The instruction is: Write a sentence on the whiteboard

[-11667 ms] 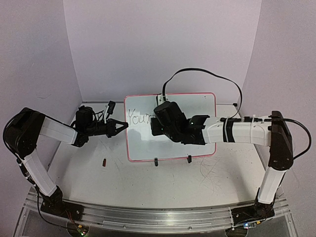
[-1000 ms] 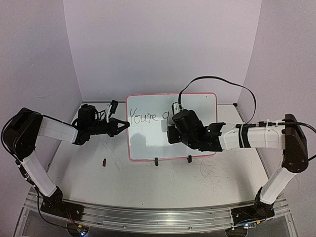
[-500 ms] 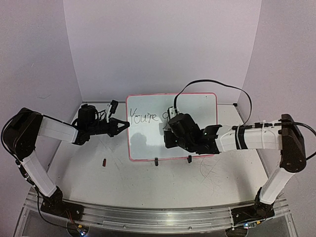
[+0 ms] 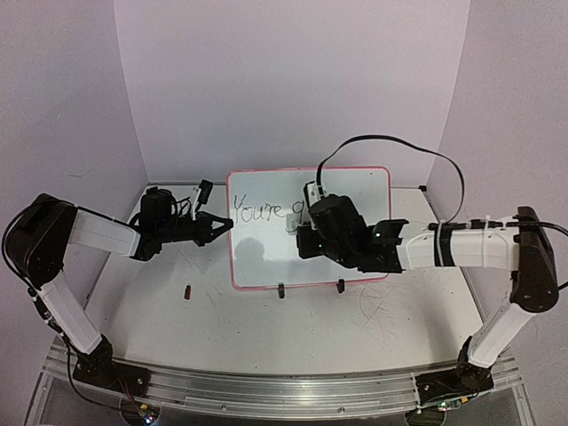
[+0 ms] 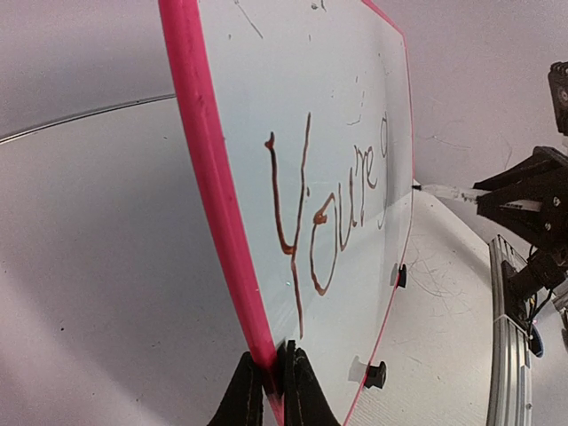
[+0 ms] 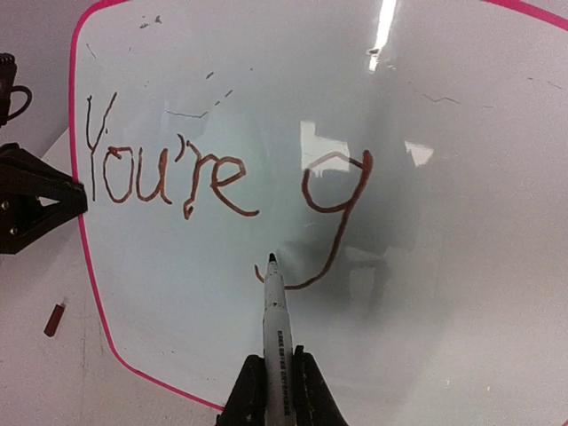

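Pinching the whiteboard frame, left end effector — right end effector clamped on marker, tip at the sentence

Soft, even light falls from above in the top view: walls tinted lilac, no hard shadows, just a faint grey smudge low on the whiteboard. In the right wrist view a bright streak of glare hits the board's top edge, with two pale reflected squares below it (the marker is sharp). In the left wrist view the frame blurs near the lens and stretches steeply.
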Robot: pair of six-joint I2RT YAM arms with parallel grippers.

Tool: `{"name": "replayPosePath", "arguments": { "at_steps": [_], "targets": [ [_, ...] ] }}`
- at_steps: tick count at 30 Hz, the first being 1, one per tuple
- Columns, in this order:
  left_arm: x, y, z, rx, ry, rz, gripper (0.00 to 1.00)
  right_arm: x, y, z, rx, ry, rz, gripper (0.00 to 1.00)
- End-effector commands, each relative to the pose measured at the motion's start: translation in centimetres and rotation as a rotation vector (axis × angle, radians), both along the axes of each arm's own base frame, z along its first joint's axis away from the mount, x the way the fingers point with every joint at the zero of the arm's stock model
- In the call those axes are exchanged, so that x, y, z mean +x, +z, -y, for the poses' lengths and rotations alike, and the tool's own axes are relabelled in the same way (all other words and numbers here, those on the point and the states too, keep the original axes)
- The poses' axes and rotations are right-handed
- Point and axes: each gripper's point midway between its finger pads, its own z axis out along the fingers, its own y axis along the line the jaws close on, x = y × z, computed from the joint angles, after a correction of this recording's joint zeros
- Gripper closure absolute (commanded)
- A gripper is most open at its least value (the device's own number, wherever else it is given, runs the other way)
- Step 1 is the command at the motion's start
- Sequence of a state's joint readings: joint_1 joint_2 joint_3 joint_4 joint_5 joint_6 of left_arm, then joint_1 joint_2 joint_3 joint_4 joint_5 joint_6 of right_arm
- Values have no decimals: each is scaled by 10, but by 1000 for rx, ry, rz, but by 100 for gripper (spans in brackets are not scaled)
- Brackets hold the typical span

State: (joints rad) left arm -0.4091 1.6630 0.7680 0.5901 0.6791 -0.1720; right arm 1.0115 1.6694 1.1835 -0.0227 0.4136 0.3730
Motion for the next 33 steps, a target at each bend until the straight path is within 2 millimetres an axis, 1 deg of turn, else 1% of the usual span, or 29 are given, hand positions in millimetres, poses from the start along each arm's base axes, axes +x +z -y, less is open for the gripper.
{"name": "replayPosePath", "arguments": {
  "at_steps": [1, 3, 6, 10, 13, 20, 27, 33],
  "targets": [
    [4, -12, 8, 79, 2, 38, 100, 6, 38, 39, 61, -75, 64, 100],
    [4, -12, 8, 79, 2, 38, 100, 11, 40, 41, 62, -79, 67, 100],
    [3, -11, 7, 82, 7, 43, 100, 17, 47, 37, 77, -71, 87, 100],
    [3, -11, 7, 83, 9, 46, 100, 25, 45, 36, 67, -74, 92, 100],
    [3, -11, 7, 83, 6, 45, 100, 29, 43, 32, 57, -74, 95, 100],
    [3, -12, 8, 83, 4, 41, 100, 34, 45, 35, 55, -103, 117, 100],
    [3, -11, 7, 84, 6, 45, 100, 39, 43, 29, 63, -107, 115, 100],
    [3, -11, 7, 83, 5, 45, 100, 42, 46, 31, 66, -122, 125, 100]
  ]
}}
